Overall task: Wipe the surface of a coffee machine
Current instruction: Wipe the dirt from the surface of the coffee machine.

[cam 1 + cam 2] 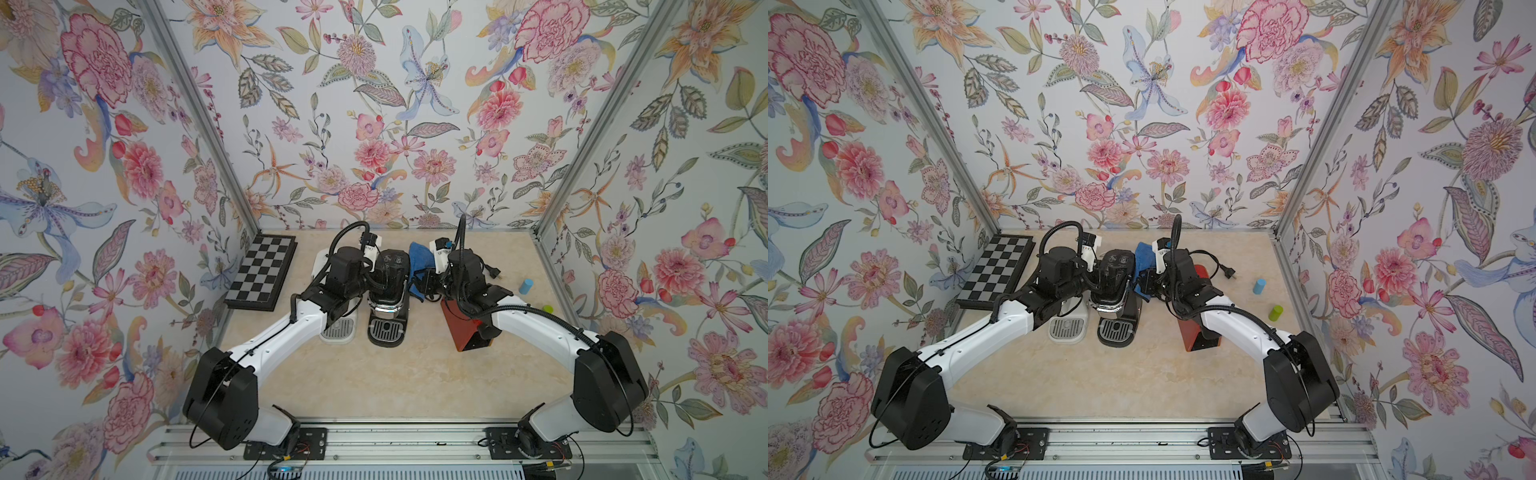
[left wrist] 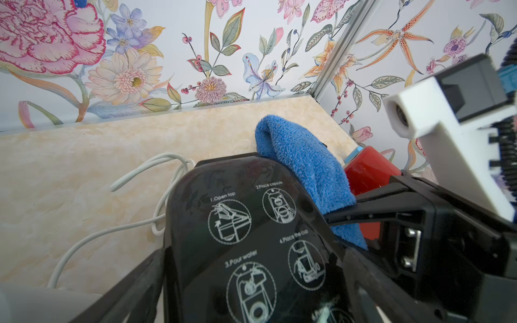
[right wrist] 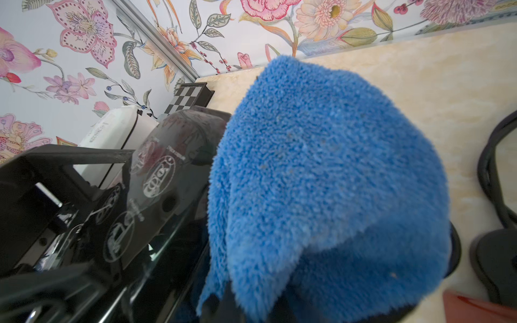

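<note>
Black coffee machine (image 1: 390,266) stands upright mid-table, between a white machine (image 1: 338,332) on its left and a red machine (image 1: 461,332) on its right. Table (image 1: 395,386) is pale marble-look.

Left gripper (image 2: 253,249): jaws spread wide, straddling the black machine's top, one finger against each side, clasping it.

Right gripper (image 1: 422,282): clamped on a blue cloth (image 3: 321,167). Cloth is bunched and lies against the black machine's right side, toward its far end.

Folded chessboard (image 1: 262,272) sits far left. Blue cylinder (image 1: 527,286) and green cylinder (image 1: 548,308) sit at right, well apart from the machines.
</note>
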Motion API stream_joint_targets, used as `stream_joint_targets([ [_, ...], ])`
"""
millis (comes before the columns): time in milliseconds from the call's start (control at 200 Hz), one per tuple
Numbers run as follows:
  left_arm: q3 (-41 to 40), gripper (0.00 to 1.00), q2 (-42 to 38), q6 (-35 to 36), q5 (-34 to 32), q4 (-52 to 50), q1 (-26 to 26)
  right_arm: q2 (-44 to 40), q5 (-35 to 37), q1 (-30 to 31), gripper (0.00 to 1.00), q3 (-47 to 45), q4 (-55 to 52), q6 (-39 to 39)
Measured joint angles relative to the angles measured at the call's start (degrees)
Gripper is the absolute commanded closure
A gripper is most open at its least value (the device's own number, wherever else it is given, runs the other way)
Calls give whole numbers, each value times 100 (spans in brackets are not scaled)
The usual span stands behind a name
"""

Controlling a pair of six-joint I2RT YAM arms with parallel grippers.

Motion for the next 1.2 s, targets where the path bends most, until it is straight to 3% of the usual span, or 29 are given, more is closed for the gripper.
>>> stream_joint_targets([
  [525, 22, 1, 22, 0, -11, 4, -4, 597, 254, 280, 100, -999, 592, 352],
  [856, 22, 1, 24, 0, -17, 22, -4, 1071, 911, 590, 100, -1008, 560, 459],
  [1201, 26, 1, 24, 0, -92, 46, -11, 1012, 1023, 688, 100, -841, 205, 407],
])
